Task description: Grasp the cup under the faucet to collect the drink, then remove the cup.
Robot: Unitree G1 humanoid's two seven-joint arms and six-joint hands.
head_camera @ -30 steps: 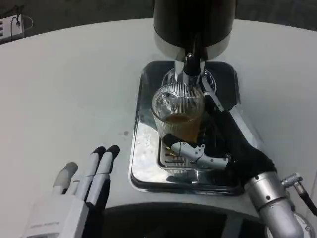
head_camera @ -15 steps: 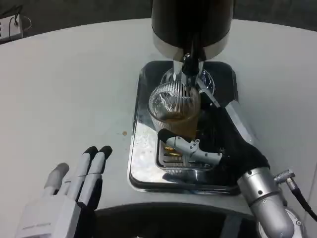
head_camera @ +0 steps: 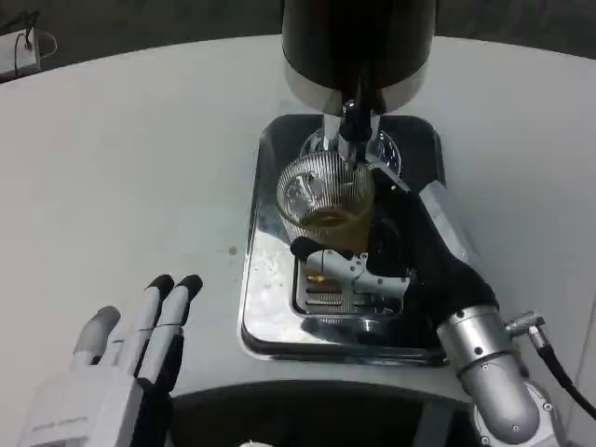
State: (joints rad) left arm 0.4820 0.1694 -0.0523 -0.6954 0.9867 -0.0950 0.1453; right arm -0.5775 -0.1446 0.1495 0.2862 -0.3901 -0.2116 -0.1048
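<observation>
A ribbed clear glass cup (head_camera: pixel 326 209) with amber drink in its bottom stands on the steel drip tray (head_camera: pixel 270 317), right under the faucet (head_camera: pixel 354 126) of the black dispenser (head_camera: pixel 358 42). My right hand (head_camera: pixel 391 265) wraps around the cup from the right, its thumb across the cup's near side and fingers behind it. Near the table's front edge at lower left, my left hand (head_camera: pixel 121 358) is held raised with its fingers straight and apart, holding nothing.
The slotted grille (head_camera: pixel 326 303) of the tray lies in front of the cup. A white power strip (head_camera: pixel 19 51) sits at the far left edge of the white table (head_camera: pixel 130 168).
The cup and my right hand have shifted slightly left and up in the picture, and my left hand has slid down and left; much of this looks like camera movement.
</observation>
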